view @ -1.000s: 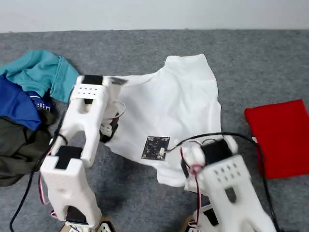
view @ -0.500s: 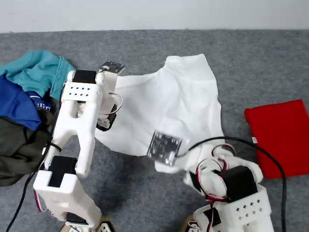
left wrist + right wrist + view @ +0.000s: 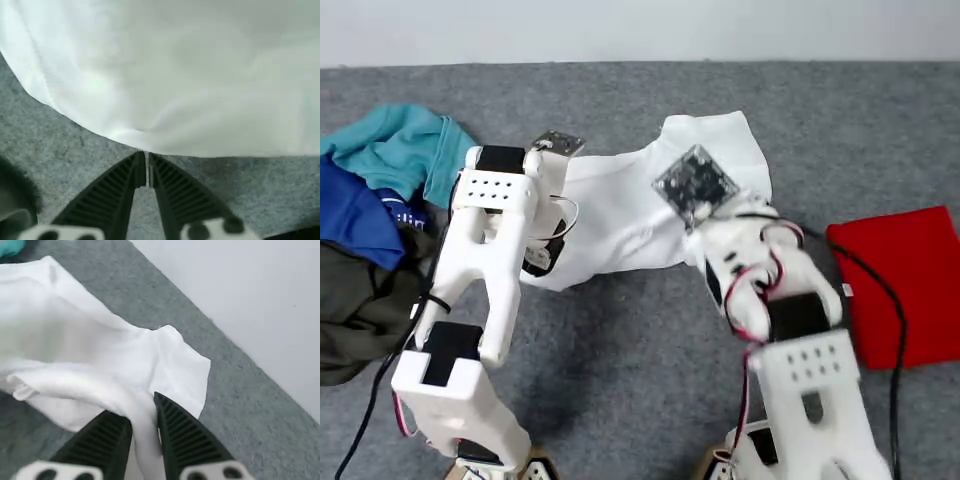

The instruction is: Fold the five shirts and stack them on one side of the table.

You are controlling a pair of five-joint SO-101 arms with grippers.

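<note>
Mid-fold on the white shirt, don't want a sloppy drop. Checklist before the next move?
1. Grip: right gripper holds the white shirt: ok, cloth runs between its jaws.
2. Anchor: left gripper on the hem: cannot tell. Its jaws are closed at the shirt's edge, but no pinch is visible.
3. Fold lying flat: not ok, the lifted part is bunched and wrinkled.
4. Stack spot: red shirt lies folded at the table's right side: ok.
5. Pile of unfolded shirts off the white shirt: ok, it lies on the far side of the left arm.
</note>
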